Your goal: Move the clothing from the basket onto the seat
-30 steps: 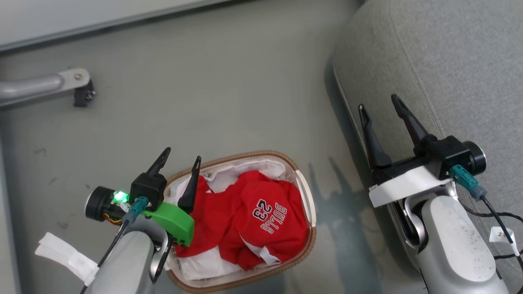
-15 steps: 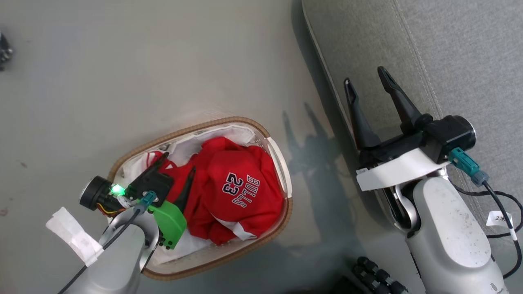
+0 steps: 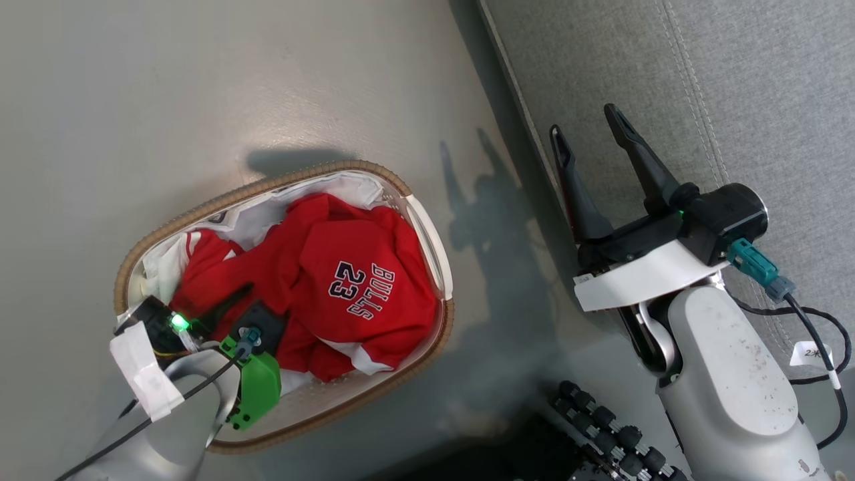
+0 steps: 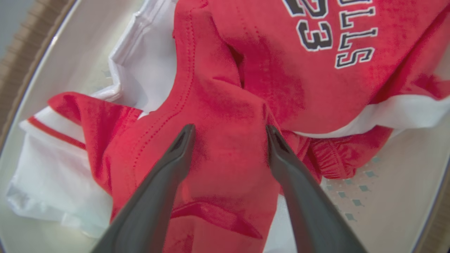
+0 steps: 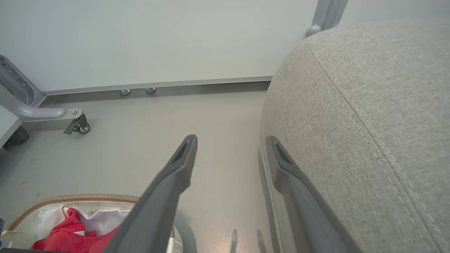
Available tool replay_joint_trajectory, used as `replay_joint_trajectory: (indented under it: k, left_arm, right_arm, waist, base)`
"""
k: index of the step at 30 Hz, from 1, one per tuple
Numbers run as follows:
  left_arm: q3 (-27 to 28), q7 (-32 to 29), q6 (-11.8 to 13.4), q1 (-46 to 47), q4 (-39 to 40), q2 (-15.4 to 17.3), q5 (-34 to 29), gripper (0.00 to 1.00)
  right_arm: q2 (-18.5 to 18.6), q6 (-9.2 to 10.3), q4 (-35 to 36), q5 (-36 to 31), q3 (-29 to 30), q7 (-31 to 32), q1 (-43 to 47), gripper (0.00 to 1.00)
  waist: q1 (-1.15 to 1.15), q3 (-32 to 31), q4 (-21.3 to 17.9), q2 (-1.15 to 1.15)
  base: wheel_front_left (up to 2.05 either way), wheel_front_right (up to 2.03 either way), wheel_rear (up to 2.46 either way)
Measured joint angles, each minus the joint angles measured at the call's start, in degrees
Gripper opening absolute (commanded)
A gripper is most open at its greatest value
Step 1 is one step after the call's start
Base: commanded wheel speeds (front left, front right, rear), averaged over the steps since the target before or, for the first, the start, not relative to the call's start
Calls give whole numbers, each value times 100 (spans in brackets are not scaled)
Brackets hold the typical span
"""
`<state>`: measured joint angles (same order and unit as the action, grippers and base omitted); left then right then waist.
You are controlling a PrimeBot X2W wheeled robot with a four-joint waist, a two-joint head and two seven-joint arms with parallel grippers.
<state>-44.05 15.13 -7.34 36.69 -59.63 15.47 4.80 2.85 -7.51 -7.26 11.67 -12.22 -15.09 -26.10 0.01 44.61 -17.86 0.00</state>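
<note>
Grey floor (image 3: 267,80) — left gripper (image 4: 227,130) fully open, straddling a clothing (image 4: 274,70) fold in the basket (image 4: 70,59).

Right gripper (image 3: 584,120) black, forearm (image 3: 728,387) speckled grey

Left gripper (image 3: 224,307) sits low in the basket (image 3: 302,175) among red clothing (image 3: 314,257); right gripper (image 3: 583,121), jaws spread, hovers over the seat (image 3: 735,80) edge.

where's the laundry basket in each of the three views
Head view: laundry basket at lower left.
Left wrist view: its white wall runs down the left side, and more wall shows at lower right.
Right wrist view: its brown rim is in the bottom left corner.
Shared landmark: the red clothing lying inside it.
</note>
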Motion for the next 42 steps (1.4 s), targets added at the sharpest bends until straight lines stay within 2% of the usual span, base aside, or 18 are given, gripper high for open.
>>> replay_joint_trajectory:
  k: [6, 12, 14, 15, 25, 42]
  left_arm:
    - [-323, 3, 210, 354, -521, -18, -397, 100]
    - [-379, 3, 230, 581, -855, -190, -389, 100]
    - [-375, 3, 198, 624, -894, -232, -327, 19]
    - [-357, 2, 199, 628, -857, -230, -277, 0]
    - [-70, 1, 236, 280, -187, -256, 154, 0]
    - [467, 0, 223, -1148, 1459, -601, 548, 0]
  right_arm:
    - [1, 0, 32, 52, -33, 0, -43, 100]
    - [0, 0, 47, 151, -110, 0, -77, 100]
    - [0, 0, 40, 164, -124, 0, -83, 100]
    - [0, 0, 31, 181, -126, 0, -91, 100]
    - [-2, 0, -135, 138, -75, 0, -82, 100]
    - [-8, 0, -634, -321, 387, 0, 594, 100]
  waist:
    - [0, 179, -51, 0]
    - [0, 293, -117, 0]
    - [0, 310, -134, 0]
    - [0, 311, -136, 0]
    - [0, -39, -118, 0]
    - [-1, -1702, 415, 0]
  base:
    - [0, 0, 0]
    - [0, 0, 0]
    - [0, 0, 0]
    - [0, 0, 0]
    - [0, 0, 0]
    - [0, 0, 0]
